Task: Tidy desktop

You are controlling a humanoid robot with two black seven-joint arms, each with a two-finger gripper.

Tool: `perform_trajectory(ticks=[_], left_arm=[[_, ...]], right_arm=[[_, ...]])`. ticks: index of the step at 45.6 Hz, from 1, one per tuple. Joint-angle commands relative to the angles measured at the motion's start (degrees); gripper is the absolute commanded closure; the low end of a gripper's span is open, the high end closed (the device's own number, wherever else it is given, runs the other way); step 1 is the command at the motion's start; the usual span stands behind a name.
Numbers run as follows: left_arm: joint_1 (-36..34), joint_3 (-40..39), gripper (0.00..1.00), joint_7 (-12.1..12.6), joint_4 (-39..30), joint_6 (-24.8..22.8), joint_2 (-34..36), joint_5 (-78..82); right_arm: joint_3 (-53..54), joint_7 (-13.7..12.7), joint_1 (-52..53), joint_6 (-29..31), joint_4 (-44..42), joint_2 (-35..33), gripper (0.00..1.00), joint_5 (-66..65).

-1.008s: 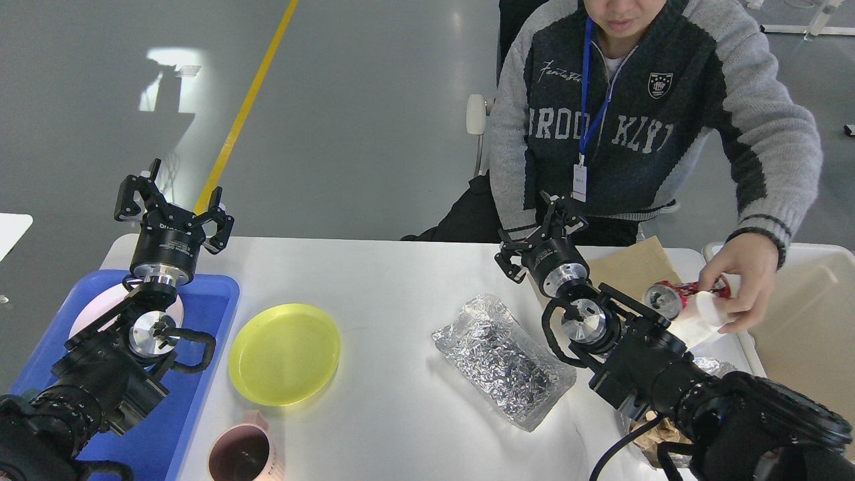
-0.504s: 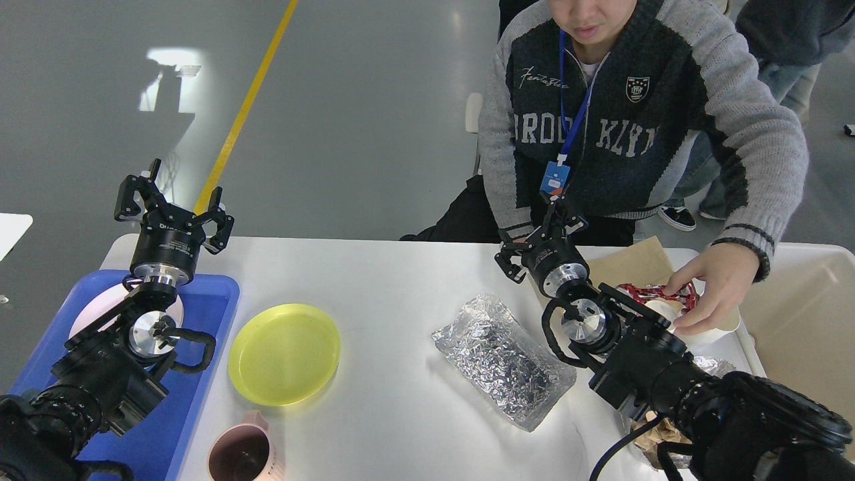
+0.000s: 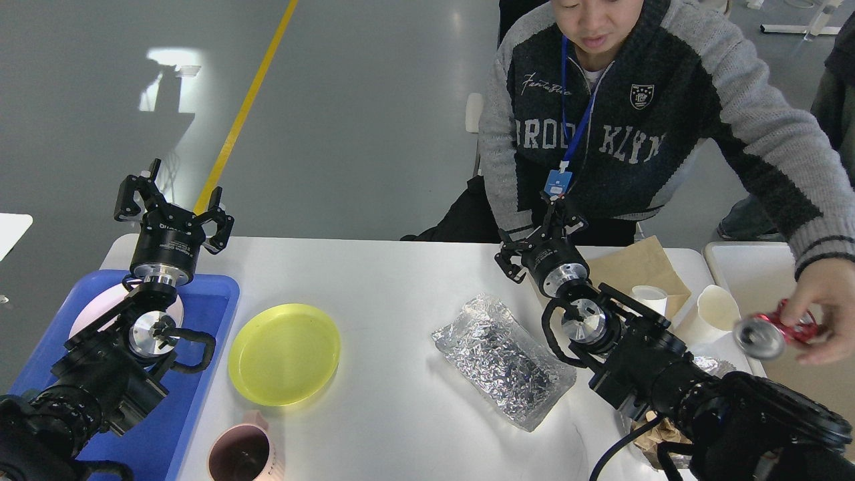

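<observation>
Looking down, you've got the white table (image 3: 401,280) filling the lower half of the view, running from the blue tray (image 3: 207,314) on the left to the cream bin (image 3: 748,267) on the right. On it sit a yellow plate (image 3: 284,354), a pink mug (image 3: 242,454) at the near edge, a crinkly foil bag (image 3: 504,361), a brown paper bag (image 3: 634,267) and two white paper cups (image 3: 715,310). Your left pincer (image 3: 172,207) hangs over the tray's far end, fingers spread, holding nothing. Your right pincer (image 3: 544,234) is at the table's far edge; it's open and holding nothing. A person's hand (image 3: 828,307) holds a crushed red can (image 3: 775,331) over the bin.
</observation>
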Motion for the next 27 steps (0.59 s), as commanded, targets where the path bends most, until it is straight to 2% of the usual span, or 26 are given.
perform_trajectory(ticks=[1, 27], left_arm=[[0.0, 0.0, 0.03, 0.0, 0.0, 0.0, 0.0, 0.0], [0.0, 0.0, 0.03, 0.0, 0.0, 0.0, 0.0, 0.0]], right_arm=[[0.0, 0.0, 0.0, 0.0, 0.0, 0.0, 0.00, 0.0], [0.0, 0.0, 0.0, 0.0, 0.0, 0.0, 0.00, 0.0]])
